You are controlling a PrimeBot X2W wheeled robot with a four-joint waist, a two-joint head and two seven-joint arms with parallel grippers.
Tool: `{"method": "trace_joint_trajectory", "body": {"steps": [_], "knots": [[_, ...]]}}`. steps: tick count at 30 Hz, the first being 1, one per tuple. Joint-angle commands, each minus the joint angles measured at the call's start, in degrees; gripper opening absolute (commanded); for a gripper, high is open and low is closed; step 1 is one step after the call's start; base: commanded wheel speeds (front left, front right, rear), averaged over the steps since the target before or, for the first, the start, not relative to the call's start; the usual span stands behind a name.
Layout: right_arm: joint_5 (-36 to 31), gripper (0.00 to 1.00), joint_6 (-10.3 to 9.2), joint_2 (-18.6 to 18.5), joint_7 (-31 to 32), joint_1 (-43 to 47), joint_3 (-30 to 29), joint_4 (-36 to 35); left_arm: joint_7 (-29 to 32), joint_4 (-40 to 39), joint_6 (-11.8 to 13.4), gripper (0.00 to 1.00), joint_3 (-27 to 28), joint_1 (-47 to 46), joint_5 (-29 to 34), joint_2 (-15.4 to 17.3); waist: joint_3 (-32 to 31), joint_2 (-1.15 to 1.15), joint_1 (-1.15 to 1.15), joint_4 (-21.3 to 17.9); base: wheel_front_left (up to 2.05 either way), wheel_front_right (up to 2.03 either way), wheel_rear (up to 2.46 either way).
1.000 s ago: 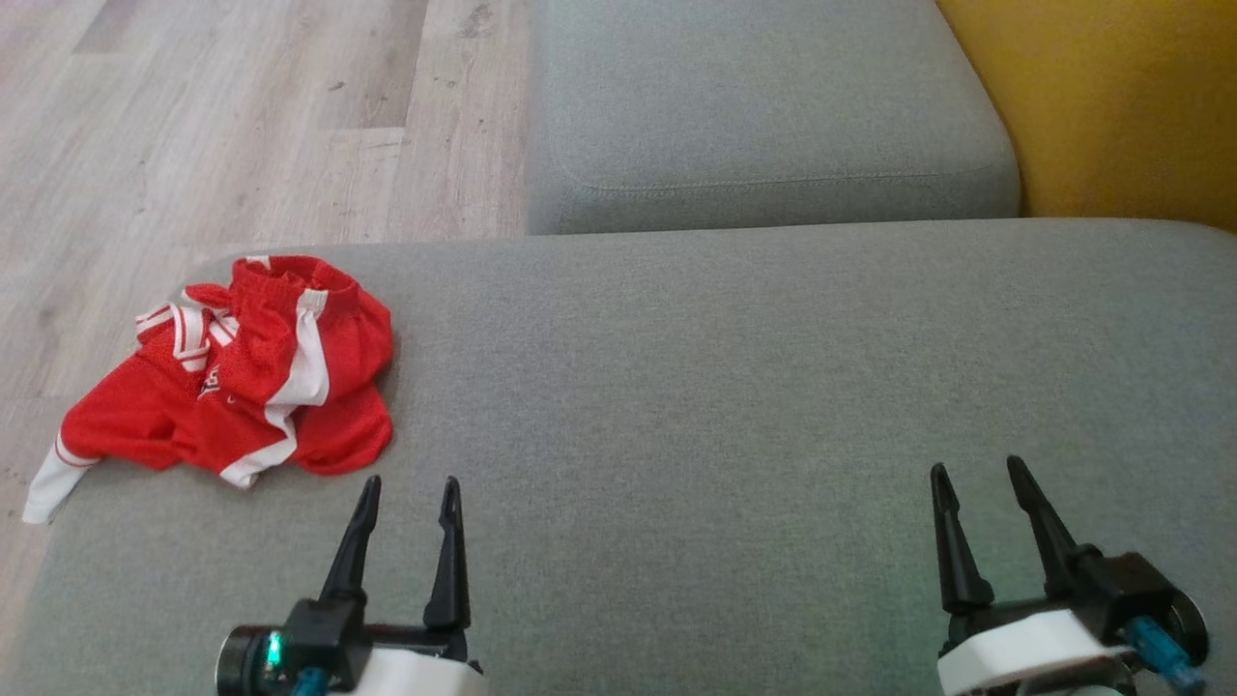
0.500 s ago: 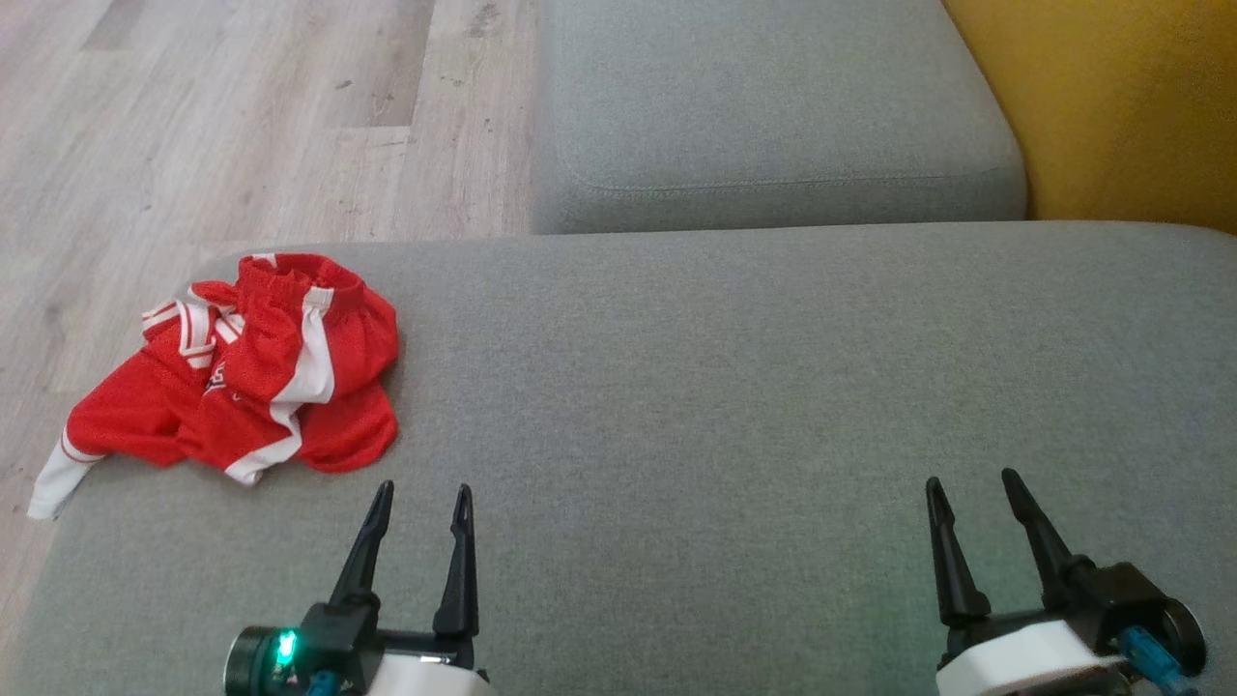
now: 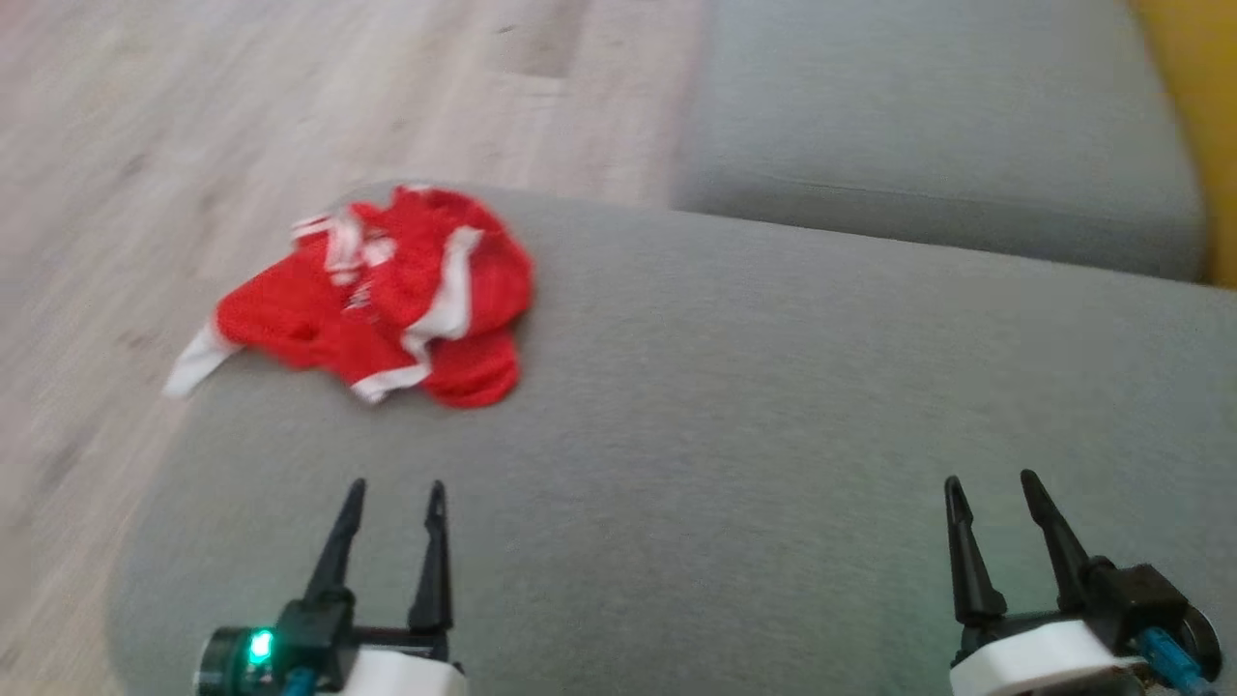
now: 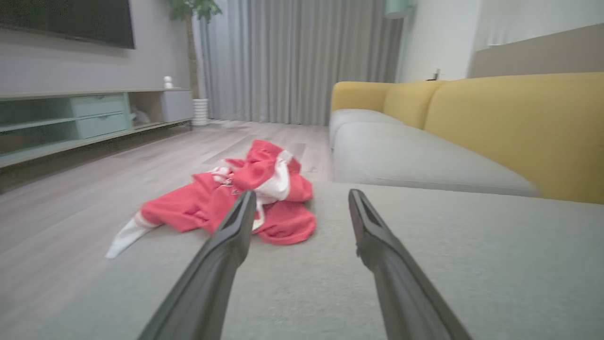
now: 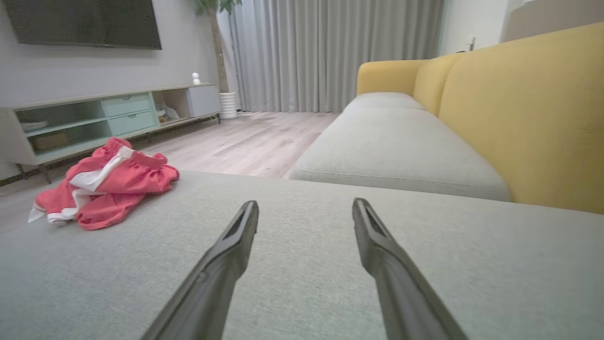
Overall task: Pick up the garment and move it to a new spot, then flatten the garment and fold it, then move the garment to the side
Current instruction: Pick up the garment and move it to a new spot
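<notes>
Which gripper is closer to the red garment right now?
Left. The left gripper is just short of the red garment, apart from it; the right gripper is far off across the grey cushion.

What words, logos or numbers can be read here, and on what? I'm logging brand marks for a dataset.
No text can be read.
On the red garment: a small mark on its front, too small and blurred to read.
On the dark screen on the wall: nothing legible.
</notes>
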Motion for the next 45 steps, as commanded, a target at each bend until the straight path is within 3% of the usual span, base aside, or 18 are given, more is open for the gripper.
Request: {"method": "trace_joint_trajectory", "body": {"steps": [1, 6, 14, 20, 23, 26, 30, 31, 37, 42, 44, 45], "knots": [[0.38, 1.0, -0.04, -0.55, -0.63, -1.9, 1.09, -1.52, -0.7, -1.76, 0.13, 1.0, 2.96, -2.05, 0.67, 0.07, 1.37, 0.0, 0.0, 7.62, 0.0, 0.0, 0.0], [0.12, 1.0, -0.04, -0.55, -0.63, -3.07, 0.99, -0.95, -0.7, -3.8, 0.82, 1.0, 7.32, -1.12, 2.83, 0.56, 3.11, 0.0, 0.0, 13.24, 0.0, 0.0, 0.0], [-1.5, 1.0, -0.04, -0.55, -0.63, -4.35, -1.03, -1.39, -0.7, -8.85, 0.02, 1.0, 8.73, -5.47, 5.91, 2.46, 6.12, 0.0, 0.0, 15.29, 0.0, 0.0, 0.0], [-6.42, 1.0, -0.04, -0.55, -0.63, -7.58, -0.1, -5.12, -0.7, -11.2, -1.45, 1.0, 6.64, -17.53, 10.56, 8.15, 14.32, 0.0, 0.0, 10.67, 0.0, 0.0, 0.0], [-9.08, 1.0, -0.04, -1.17, -0.63, -10.13, 0.04, -6.3, -0.7, -8.87, -1.88, 1.0, 6.78, -26.25, 9.6, 9.23, 18.54, 0.0, 0.0, 7.82, 0.0, 0.0, 0.0], [-9.95, 1.0, -0.04, -3.06, -0.63, -12.03, 0.02, -6.93, -0.7, -1.93, -5.04, 1.0, 7.11, -35.45, 5.66, 8.63, 21.66, 0.0, 0.0, 5.51, 0.0, 0.0, 0.0], [-9.57, 1.0, -0.04, -4.61, -0.63, -13.56, -1.8, -7.35, 1.97, 13.48, -7.75, 1.0, 4.53, -48.0, 5.9, 9.52, 24.73, 0.0, 0.0, 3.16, 0.0, 0.0, 0.0], [-9.57, 1.0, -0.04, -4.61, -0.63, -13.56, -1.8, -7.35, 1.97, 13.48, -7.75, 1.0, 4.53, -48.0, 5.9, 9.52, 24.73, 0.0, 0.0, 3.16, 0.0, 0.0, 0.0], [-9.58, 1.0, -0.04, -6.77, -0.63, -16.8, -1.64, -8.26, 11.32, 33.08, -9.61, 1.0, 3.45, -62.4, -0.33, 8.28, 29.85, 0.0, 0.0, 0.33, 0.0, 0.0, 0.0], [-8.59, 1.0, -0.04, -7.65, -0.63, -18.1, 1.07, -7.11, 18.61, 47.01, -9.79, 1.0, 2.57, -65.66, -3.03, 8.87, 31.32, 0.0, 0.0, -1.39, 0.0, 0.0, 0.0], [-8.53, 1.0, -0.04, -7.86, -0.63, -18.37, 1.01, -7.17, 18.9, 49.4, -9.3, 1.0, 2.41, -66.34, -2.99, 9.05, 31.85, 0.0, 0.0, -1.43, 0.0, 0.0, 0.0], [-8.51, 1.0, -0.04, -7.97, -0.63, -18.44, 0.95, -7.15, 18.24, 50.06, -8.82, 0.38, 2.26, -66.71, -2.81, 9.11, 32.02, 0.0, 0.0, -1.36, 0.0, 0.0, 0.0]]}}
